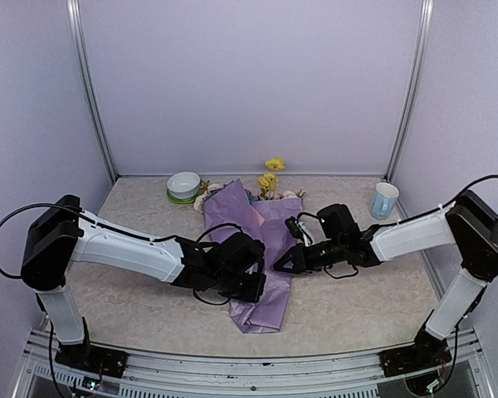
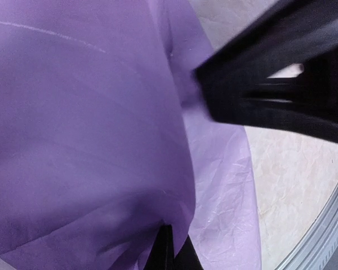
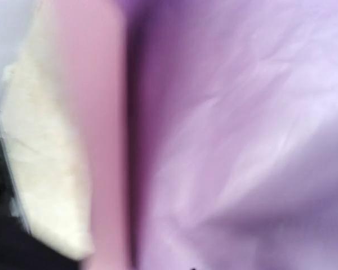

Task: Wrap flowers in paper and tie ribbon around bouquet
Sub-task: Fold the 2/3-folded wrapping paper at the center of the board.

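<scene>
The left fingers (image 2: 164, 252) are clenched on a fold of the lilac paper (image 1: 270, 222), pinching it at the lower centre of the left wrist view. The right fingers (image 1: 280, 264) touch the paper's right edge at mid-frame in the overhead view. Whether they grip it I cannot tell, as the right wrist view is a purple blur. The paper lies lengthwise on the beige counter (image 1: 357, 307), folded over the flowers (image 1: 269, 179), whose yellow blooms stick out at its far end. A white-and-green bowl (image 1: 183, 184) stands up-left of it and a pale blue cup (image 1: 384, 200) to the right.
</scene>
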`<action>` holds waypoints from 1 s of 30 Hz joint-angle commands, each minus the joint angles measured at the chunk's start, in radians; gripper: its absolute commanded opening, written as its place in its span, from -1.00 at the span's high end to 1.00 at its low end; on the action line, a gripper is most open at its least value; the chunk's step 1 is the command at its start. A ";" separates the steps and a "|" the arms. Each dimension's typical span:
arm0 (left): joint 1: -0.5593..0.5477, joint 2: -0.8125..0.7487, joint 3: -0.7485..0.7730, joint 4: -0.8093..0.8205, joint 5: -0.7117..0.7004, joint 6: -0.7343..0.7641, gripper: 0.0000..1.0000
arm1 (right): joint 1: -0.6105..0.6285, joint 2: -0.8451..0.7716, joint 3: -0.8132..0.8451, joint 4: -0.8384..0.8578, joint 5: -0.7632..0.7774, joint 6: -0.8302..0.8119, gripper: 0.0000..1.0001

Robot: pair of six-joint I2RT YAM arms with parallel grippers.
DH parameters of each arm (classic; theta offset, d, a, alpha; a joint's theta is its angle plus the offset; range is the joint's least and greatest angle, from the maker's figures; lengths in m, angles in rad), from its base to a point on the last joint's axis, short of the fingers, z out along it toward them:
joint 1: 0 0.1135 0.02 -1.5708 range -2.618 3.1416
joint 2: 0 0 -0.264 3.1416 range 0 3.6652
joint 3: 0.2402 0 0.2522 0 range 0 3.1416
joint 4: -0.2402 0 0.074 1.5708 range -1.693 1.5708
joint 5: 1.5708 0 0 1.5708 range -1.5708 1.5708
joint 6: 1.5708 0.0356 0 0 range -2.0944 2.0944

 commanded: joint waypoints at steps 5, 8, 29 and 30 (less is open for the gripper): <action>-0.066 0.046 0.134 -0.034 0.038 0.188 1.00 | -0.018 0.245 0.074 0.056 -0.049 -0.034 0.72; -0.084 0.072 0.163 -0.060 0.075 0.234 1.00 | -0.022 0.285 0.076 0.107 -0.076 -0.011 0.72; -0.086 0.247 0.342 -0.271 0.190 0.403 1.00 | -0.124 -0.087 -0.030 0.085 -0.023 0.049 0.66; -0.086 0.247 0.342 -0.272 0.191 0.404 1.00 | -0.135 -0.116 -0.022 0.058 -0.005 0.029 0.62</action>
